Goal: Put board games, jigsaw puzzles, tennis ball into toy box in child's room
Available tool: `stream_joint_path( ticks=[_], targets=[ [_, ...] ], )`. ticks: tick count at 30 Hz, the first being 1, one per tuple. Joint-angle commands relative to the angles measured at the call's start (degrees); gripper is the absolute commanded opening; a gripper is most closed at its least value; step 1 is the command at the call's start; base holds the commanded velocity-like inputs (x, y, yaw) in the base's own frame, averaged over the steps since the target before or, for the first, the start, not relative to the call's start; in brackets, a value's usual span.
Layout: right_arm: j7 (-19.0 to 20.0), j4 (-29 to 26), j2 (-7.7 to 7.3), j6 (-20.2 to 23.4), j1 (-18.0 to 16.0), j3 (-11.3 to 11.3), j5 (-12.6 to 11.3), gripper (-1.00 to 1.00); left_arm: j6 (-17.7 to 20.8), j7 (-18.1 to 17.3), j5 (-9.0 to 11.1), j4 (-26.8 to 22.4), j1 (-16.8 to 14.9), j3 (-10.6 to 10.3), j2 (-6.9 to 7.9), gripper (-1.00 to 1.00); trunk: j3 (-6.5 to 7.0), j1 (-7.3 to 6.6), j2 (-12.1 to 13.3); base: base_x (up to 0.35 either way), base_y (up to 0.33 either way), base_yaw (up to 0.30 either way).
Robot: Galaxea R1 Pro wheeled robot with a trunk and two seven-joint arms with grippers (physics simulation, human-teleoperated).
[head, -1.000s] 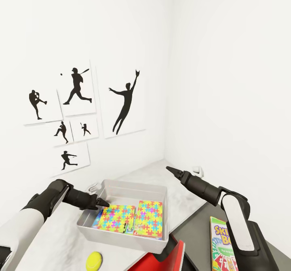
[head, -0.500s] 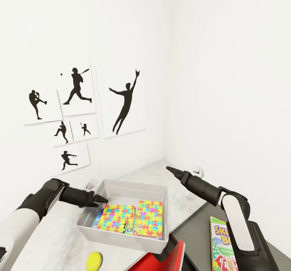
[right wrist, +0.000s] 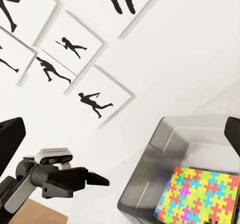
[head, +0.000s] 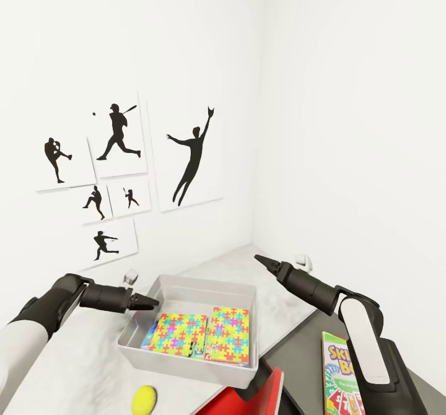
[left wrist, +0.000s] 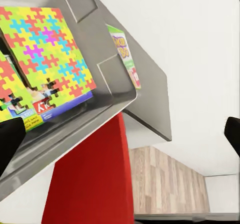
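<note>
toy box (head: 186,291) sits on the light grey table (head: 80,365) near the room corner. two jigsaw puzzles (head: 229,333) lie flat inside it, side by side, over a blue-edged box. tennis ball (head: 144,397) rests on the table just in front of the box, outside it. green-edged board game (head: 339,378) lies on the dark corner section, right of the box. left gripper (head: 147,303) hovers at the box's left rim, fingers apart, empty. right gripper (head: 260,259) hangs above the far right corner, fingers apart in its wrist view, empty. baseball silhouette prints (head: 118,139) on the wall.
</note>
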Motion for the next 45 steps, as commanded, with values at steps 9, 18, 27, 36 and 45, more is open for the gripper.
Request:
stream_joint_path(
  ticks=[9,18,27,36,45],
  targets=[
    [0.5,0.0,0.14,0.3,0.0,-0.2,0.4,1.00,-0.6,-0.4,0.1,0.0,0.0,5.9,0.27,1.00,-0.03,0.02,0.0,0.000,0.090,0.000],
    [0.4,0.0,0.23,0.2,0.0,-0.1,0.6,1.00,-0.6,-0.4,0.0,-0.1,0.0,14.9,0.59,1.00,0.05,0.02,0.0,0.000,0.042,-0.107],
    [0.4,0.0,0.27,0.2,0.0,-0.1,0.7,1.00,-0.6,-0.4,0.0,-0.2,0.0,15.7,1.99,1.00,0.24,0.02,0.0,-0.046,0.002,-0.249],
    [0.4,0.0,0.24,0.2,0.0,-0.2,0.5,1.00,-0.6,-0.4,0.0,-0.3,0.0,15.7,2.12,1.00,0.44,0.02,0.0,-0.090,0.000,-0.257],
    [0.4,0.1,0.24,0.2,0.0,-0.2,0.5,1.00,1.0,-0.4,-0.1,-4.9,0.1,15.6,3.40,1.00,0.66,0.02,0.0,-0.014,0.000,-0.257]
  ],
)
